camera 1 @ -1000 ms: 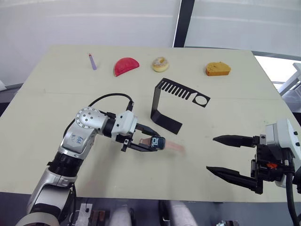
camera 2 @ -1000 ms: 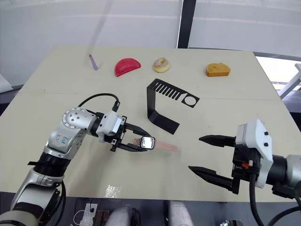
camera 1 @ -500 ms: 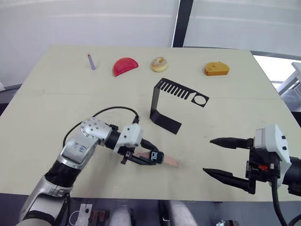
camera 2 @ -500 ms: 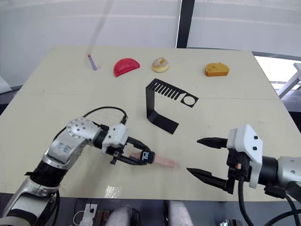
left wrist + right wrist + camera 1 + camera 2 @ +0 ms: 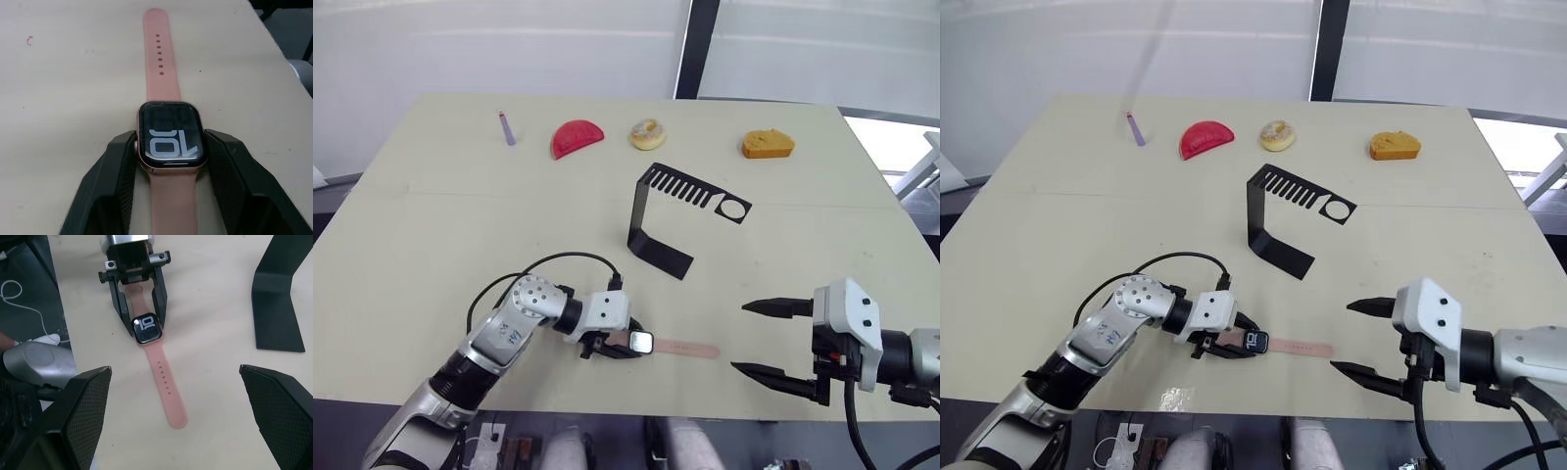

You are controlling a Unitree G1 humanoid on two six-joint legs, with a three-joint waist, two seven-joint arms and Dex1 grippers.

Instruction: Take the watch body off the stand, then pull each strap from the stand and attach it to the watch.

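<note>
The watch body, black with white digits, has pink straps on both ends. The holed strap lies flat on the table and points toward my right side. The other strap runs back between the fingers. My left gripper is shut on the watch body's sides, low on the table near its front edge. My right gripper hangs open just past the strap's free end, touching nothing. The black stand stands bare at mid-table.
Along the far side lie a purple stick, a red half-round piece, a doughnut and an orange-yellow piece. The table's front edge runs close below the watch.
My left gripper has carried the watch down and toward the front edge, and the strap now lies flat on the table. My right gripper has drawn lower and a little leftward.
</note>
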